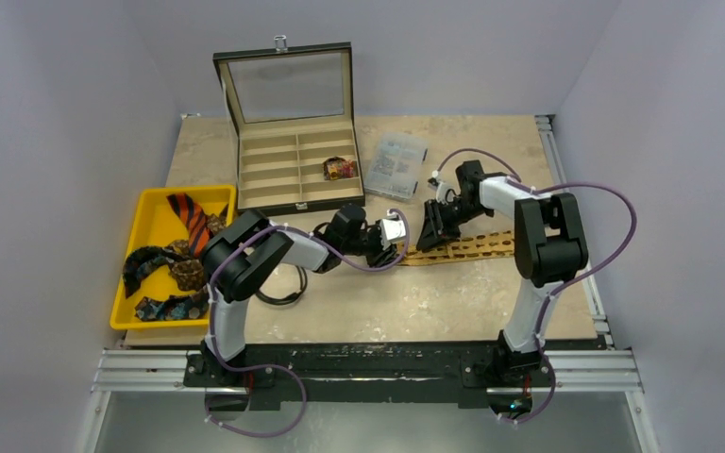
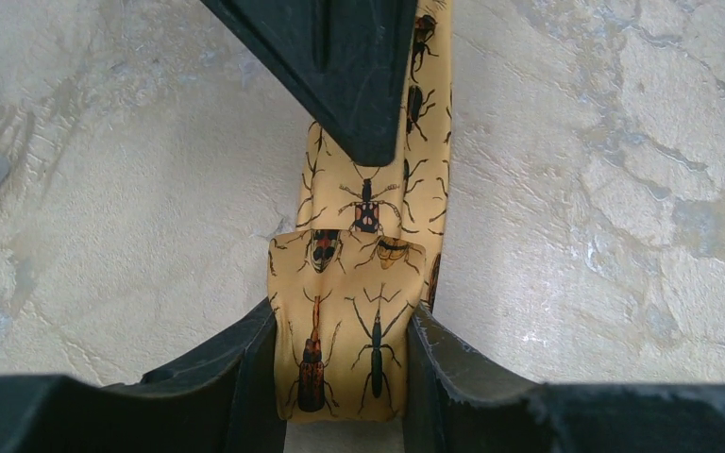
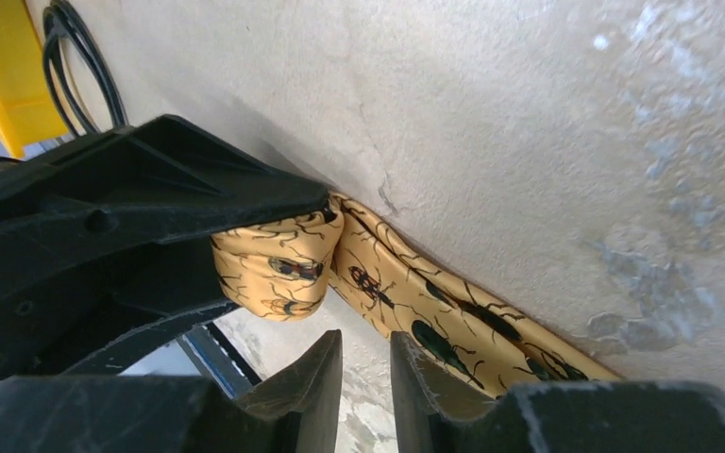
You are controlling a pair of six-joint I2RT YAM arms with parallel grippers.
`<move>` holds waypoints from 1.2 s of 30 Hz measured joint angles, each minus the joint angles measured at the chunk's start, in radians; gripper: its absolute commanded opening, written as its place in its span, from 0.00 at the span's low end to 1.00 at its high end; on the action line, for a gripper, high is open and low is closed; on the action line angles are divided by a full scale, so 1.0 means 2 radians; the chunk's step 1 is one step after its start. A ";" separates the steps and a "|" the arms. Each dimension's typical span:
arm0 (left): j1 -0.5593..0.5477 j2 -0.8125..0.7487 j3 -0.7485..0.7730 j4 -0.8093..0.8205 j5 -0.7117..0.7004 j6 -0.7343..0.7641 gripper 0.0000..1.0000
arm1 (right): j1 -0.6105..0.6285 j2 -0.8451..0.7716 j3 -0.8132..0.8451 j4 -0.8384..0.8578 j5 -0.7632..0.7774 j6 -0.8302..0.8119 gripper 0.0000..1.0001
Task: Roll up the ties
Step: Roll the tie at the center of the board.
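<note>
no legible text, labels or numbers

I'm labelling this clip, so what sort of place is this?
Probably a robot test cell in a lab: plain grey walls close in a stone-look table mounted on aluminium rails, not a home or shop.

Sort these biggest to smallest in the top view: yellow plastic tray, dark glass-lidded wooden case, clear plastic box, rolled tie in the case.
1. Dark glass-lidded wooden case, counting its raised lid.
2. Yellow plastic tray; close to the case's base alone.
3. Clear plastic box.
4. Rolled tie.
</note>
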 measured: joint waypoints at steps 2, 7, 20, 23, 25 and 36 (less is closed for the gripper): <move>0.000 -0.001 0.006 -0.014 -0.001 0.005 0.00 | 0.000 -0.002 -0.011 0.000 0.002 -0.002 0.24; -0.001 -0.003 0.013 -0.032 0.000 0.008 0.00 | 0.002 0.011 -0.027 0.009 0.019 -0.001 0.20; 0.019 -0.015 0.068 -0.169 0.053 0.038 0.01 | -0.008 0.050 -0.007 0.000 -0.007 0.021 0.20; 0.019 -0.021 0.077 -0.200 0.055 0.050 0.02 | -0.007 0.052 -0.006 0.002 -0.008 0.028 0.20; 0.018 -0.022 0.082 -0.221 0.051 0.060 0.02 | -0.006 0.057 -0.002 0.002 -0.012 0.034 0.20; 0.009 -0.011 0.135 -0.329 0.004 0.139 0.04 | -0.003 0.070 0.018 -0.002 -0.035 0.051 0.40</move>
